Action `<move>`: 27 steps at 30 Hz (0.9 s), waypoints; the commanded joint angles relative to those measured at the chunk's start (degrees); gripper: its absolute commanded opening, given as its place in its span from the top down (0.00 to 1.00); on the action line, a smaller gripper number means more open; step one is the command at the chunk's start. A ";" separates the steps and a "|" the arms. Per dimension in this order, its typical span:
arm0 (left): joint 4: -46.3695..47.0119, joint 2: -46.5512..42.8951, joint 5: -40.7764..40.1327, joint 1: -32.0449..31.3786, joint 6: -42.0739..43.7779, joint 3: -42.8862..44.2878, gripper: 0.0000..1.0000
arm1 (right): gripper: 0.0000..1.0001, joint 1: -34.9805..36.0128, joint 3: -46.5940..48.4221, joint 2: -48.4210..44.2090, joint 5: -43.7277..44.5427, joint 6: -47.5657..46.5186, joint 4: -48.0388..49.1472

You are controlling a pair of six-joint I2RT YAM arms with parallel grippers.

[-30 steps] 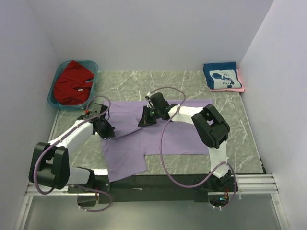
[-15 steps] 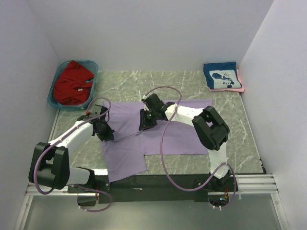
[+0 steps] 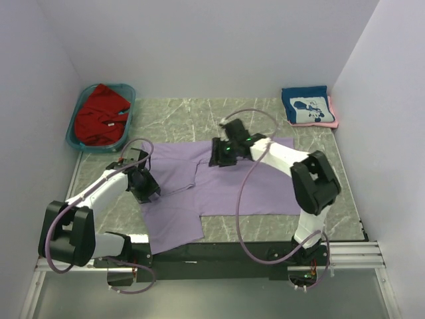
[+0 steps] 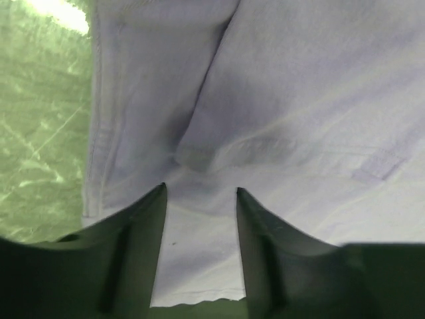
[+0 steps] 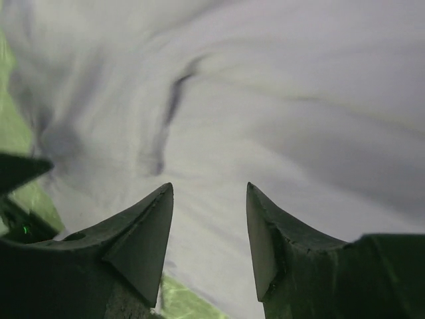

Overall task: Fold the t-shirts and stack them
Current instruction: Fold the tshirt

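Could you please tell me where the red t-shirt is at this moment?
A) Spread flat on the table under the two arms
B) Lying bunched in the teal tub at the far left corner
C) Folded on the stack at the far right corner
B: the red t-shirt lies bunched inside the teal tub, while the shirt spread under the arms is the lavender t-shirt and the navy t-shirt tops the far right stack.

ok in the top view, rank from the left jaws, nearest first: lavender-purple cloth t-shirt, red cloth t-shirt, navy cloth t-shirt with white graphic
1. Lavender-purple cloth t-shirt: spread mid-table, directly under the left jaws.
2. Red cloth t-shirt: in the teal plastic tub, far left corner.
3. Navy cloth t-shirt with white graphic: folded, far right corner.
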 commanded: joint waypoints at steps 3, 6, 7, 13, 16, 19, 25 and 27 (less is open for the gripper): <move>-2.92 -3.94 -2.81 0.55 0.88 2.87 0.46 | 0.45 -11.88 -4.41 -6.83 2.51 -2.87 0.96; -1.69 -3.25 -4.14 2.31 2.11 7.17 0.46 | 0.45 -17.17 -6.52 -9.20 4.10 -3.67 1.66; -0.64 -1.24 -4.66 3.18 2.37 8.58 0.47 | 0.46 -20.84 -7.05 -9.73 4.01 -3.67 1.93; 5.16 12.80 -6.68 4.68 4.83 20.71 0.52 | 0.47 -30.88 -6.26 -7.37 4.45 -3.06 2.01; 6.83 20.28 -7.91 5.65 6.06 25.99 0.52 | 0.48 -34.59 -5.74 -4.91 4.36 -1.83 2.37; 7.98 27.22 -7.39 7.05 6.86 29.59 0.54 | 0.48 -38.98 -4.42 -2.36 4.10 -1.30 1.93; 7.10 36.11 -6.25 8.73 6.60 34.87 0.55 | 0.48 -41.79 0.41 3.79 4.63 -1.47 -0.79; 6.49 37.62 -6.51 9.08 6.42 36.98 0.55 | 0.48 -42.15 1.91 6.24 4.97 -1.65 -1.67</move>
